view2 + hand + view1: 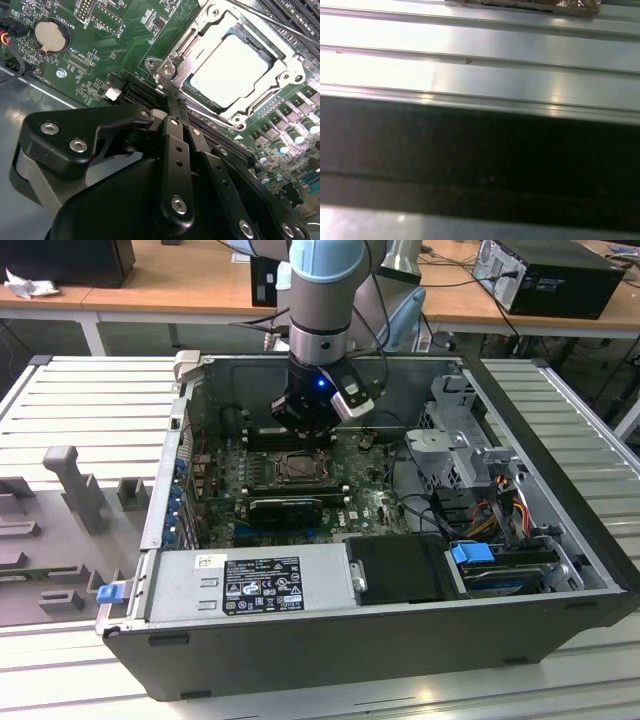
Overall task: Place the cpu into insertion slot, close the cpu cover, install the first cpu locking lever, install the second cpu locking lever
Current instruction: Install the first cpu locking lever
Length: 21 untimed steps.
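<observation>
No print you can read.
Your power supply [180,592] carries a label [262,585]; the circuit board [125,50] carries tiny white lettering [61,24].

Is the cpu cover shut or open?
Shut: in the second wrist view the cpu cover lies flat around the cpu, framing it on the green board.

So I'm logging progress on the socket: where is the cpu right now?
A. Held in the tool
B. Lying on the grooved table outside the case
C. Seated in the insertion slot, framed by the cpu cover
C: in the second wrist view the cpu lies flat in the insertion slot, with the cpu cover framing it.
</observation>
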{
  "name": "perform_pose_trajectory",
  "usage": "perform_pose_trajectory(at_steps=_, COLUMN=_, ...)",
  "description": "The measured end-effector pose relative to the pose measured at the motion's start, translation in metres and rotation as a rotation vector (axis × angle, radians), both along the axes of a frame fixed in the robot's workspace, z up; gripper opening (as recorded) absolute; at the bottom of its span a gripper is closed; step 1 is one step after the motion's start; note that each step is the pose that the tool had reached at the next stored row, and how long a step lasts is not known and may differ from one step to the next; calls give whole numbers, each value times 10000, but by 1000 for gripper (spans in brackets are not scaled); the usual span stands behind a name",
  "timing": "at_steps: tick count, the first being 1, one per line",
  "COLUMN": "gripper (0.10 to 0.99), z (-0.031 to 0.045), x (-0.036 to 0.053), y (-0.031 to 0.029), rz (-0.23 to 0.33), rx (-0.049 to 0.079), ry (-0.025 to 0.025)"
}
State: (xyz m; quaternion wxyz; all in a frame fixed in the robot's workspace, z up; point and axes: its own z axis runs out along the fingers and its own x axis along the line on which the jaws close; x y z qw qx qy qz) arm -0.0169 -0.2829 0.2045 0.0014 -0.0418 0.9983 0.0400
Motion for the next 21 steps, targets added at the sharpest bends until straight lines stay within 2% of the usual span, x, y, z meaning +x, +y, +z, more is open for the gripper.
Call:
perform_pose_trajectory(at_steps=4, gripper=106, z=-12, x=-1, y=0, rz=-2, rx=-84, ry=1)
perform_pose_trajectory(at_steps=8, gripper=106, z=3, x=0, y=-4, rz=-2, rx=-100, ry=11)
perform_pose_trajectory(at_steps=9, gripper=106, z=-5, x=3, y=-5, rz=-2, rx=-233, ry=16)
perform_pose_trajectory(at_steps=13, gripper=106, z=-29, x=5, y=-4, rz=0, rx=-376, ry=16)
perform_pose_trajectory(at_steps=15, gripper=106, z=-35, x=5, y=-5, rz=-3, rx=-381, ry=17)
perform_pose_trajectory(at_steps=17, gripper=106, z=-37, x=9, y=-5, rz=-2, rx=-313, ry=15)
perform_pose_trajectory(at_steps=19, gripper=106, z=-29, x=10, y=-4, rz=-1, rx=-308, ry=12)
perform_pose_trajectory(at_steps=21, gripper=106, z=51, x=9, y=-4, rz=-2, rx=-313, ry=14)
